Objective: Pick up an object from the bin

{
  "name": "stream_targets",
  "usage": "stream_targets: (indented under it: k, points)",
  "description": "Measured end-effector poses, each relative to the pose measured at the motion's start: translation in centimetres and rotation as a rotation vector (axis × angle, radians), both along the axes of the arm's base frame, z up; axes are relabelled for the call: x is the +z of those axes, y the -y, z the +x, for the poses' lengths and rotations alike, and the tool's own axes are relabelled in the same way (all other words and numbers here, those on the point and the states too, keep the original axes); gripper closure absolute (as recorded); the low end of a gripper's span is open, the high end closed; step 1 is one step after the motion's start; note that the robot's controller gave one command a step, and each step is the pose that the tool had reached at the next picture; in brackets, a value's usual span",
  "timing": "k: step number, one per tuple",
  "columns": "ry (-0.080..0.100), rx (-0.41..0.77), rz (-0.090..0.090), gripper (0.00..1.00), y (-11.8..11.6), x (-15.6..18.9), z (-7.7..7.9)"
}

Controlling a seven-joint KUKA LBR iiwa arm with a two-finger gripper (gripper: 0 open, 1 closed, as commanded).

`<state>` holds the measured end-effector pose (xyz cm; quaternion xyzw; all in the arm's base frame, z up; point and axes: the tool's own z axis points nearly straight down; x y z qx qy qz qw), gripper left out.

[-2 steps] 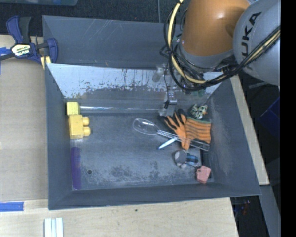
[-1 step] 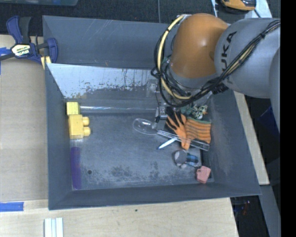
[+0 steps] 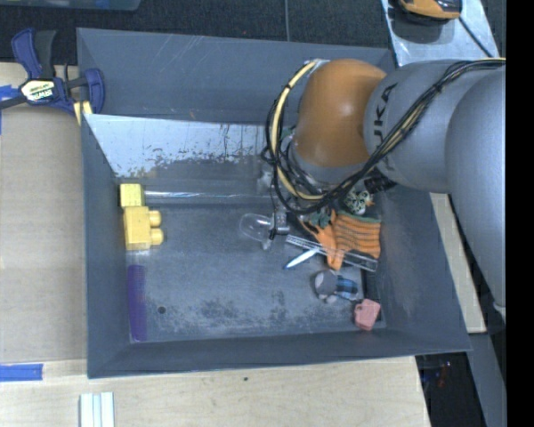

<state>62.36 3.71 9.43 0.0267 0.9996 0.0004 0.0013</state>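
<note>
The gripper point(image 3: 280, 223) sits low in the bin point(image 3: 205, 336), beside an orange ridged piece point(image 3: 358, 234); whether it is apart or together, I cannot tell.

A yellow toy block point(image 3: 140, 219), stepped in shape, lies flat. Directly below the block, almost touching it, a purple stick point(image 3: 136, 302) runs straight away from it. Well to the block's right and lower down sits a small pink piece point(image 3: 367, 314).

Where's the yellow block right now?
In the camera view, the yellow block lies at the left side of the bin, near its left wall, with the purple stick just below it.
</note>
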Motion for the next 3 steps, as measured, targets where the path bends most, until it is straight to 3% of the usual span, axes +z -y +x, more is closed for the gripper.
stream_targets:
  k: [1, 2, 3]
  points:
    - [0.008, -0.1, 0.001, 0.0, 0.4, 0.9, 0.1]
    - [0.001, -0.104, 0.0, 0.0, 0.8, -2.5, -0.8]
    - [0.018, -0.187, 0.002, 1.0, 2.2, -2.2, 0.6]
